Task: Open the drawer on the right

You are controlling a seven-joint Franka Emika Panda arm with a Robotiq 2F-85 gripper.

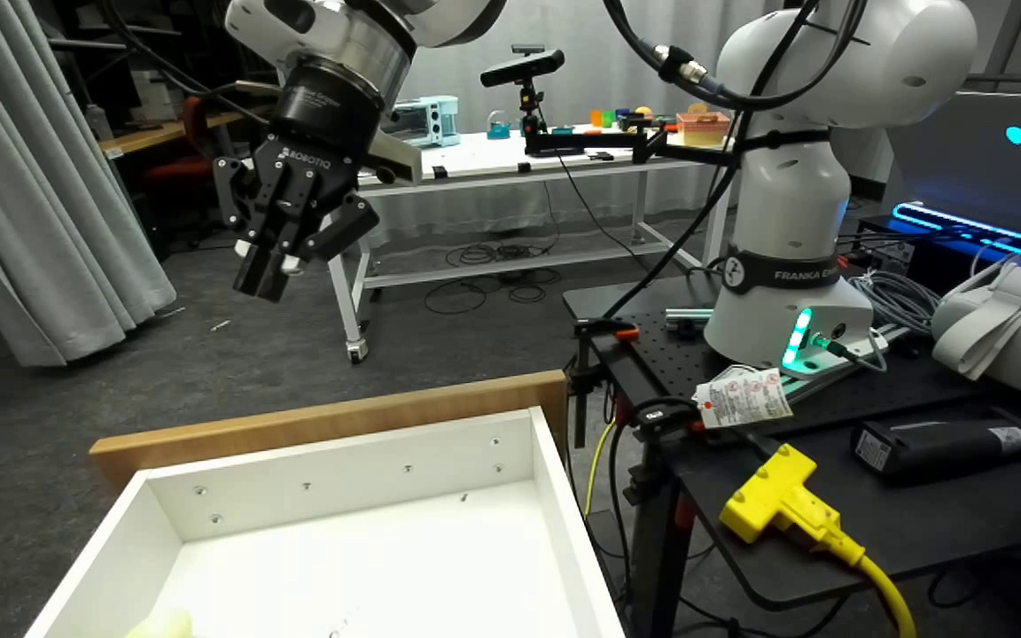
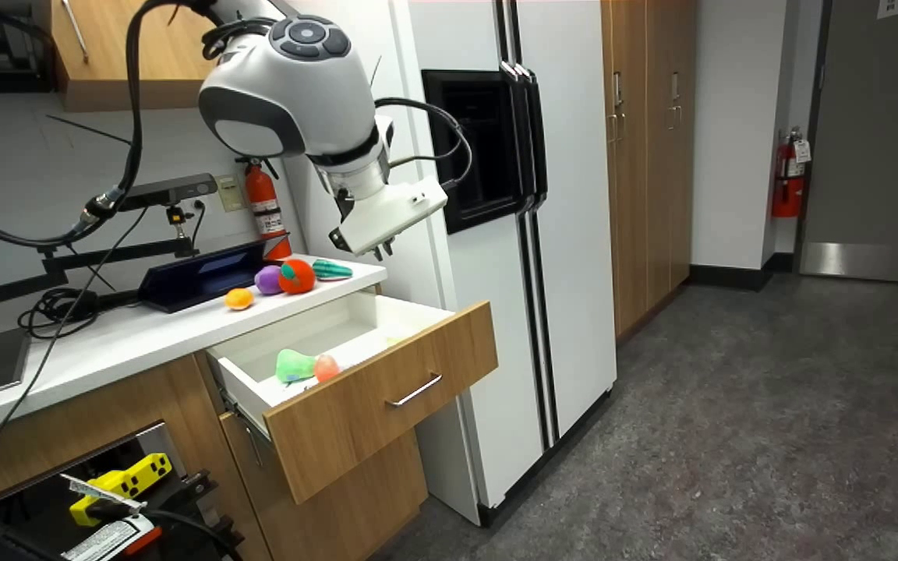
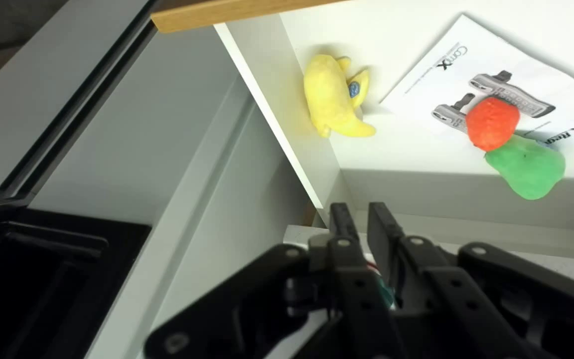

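The drawer (image 2: 379, 417) is pulled out from the counter, with a wood front and white inner walls. Its silver handle (image 2: 415, 390) is on the front face. It also shows in an exterior view (image 1: 342, 468), from inside, and in the wrist view (image 3: 277, 85). My gripper (image 3: 360, 212) is partly open and empty, with a narrow gap between the fingers. It is above the drawer and counter, apart from both. In an exterior view the gripper (image 1: 264, 275) points downward; in an exterior view its fingers (image 2: 383, 249) are mostly hidden behind the white wrist housing.
In the drawer lie a yellow toy (image 3: 329, 97), a red toy (image 3: 493, 123), a green toy (image 3: 528, 164) and a paper sheet (image 3: 446, 65). Toys such as a red one (image 2: 297, 276) and a black case (image 2: 199, 276) sit on the counter (image 2: 145, 335). A fridge (image 2: 480, 312) stands beside it.
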